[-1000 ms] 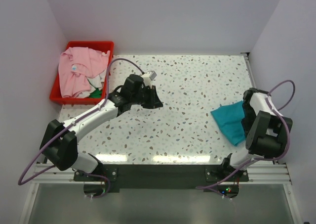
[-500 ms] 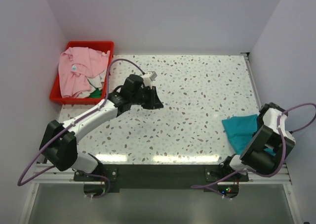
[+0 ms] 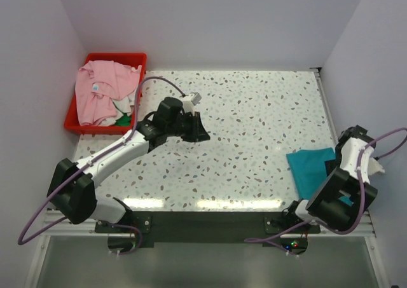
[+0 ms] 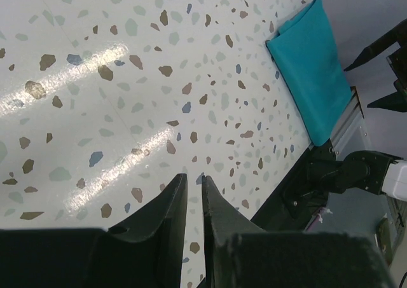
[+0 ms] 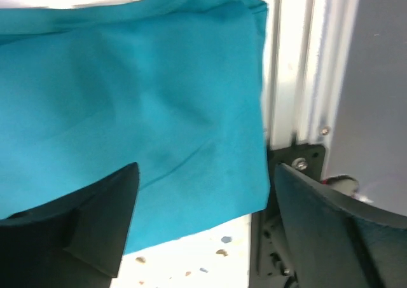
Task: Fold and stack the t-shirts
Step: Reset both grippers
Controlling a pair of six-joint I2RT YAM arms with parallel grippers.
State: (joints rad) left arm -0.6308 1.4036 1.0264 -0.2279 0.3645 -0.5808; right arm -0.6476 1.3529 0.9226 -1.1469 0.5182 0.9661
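Observation:
The teal t-shirt lies folded flat at the table's near right edge, also seen in the left wrist view. My right gripper hangs open just above its corner by the table rail, with nothing between the fingers. The light pink t-shirt sits crumpled in the red bin at the far left. My left gripper hovers over bare table left of centre. Only a thin slit shows between its fingers, and nothing is in it.
Other white and green cloth lies in the red bin under the pink shirt. Walls close in the left, back and right sides. A metal rail runs along the table's right edge beside the teal shirt.
My right gripper dragged the teal shirt to the right and nearer, then opened and let it go. The left arm has barely moved.

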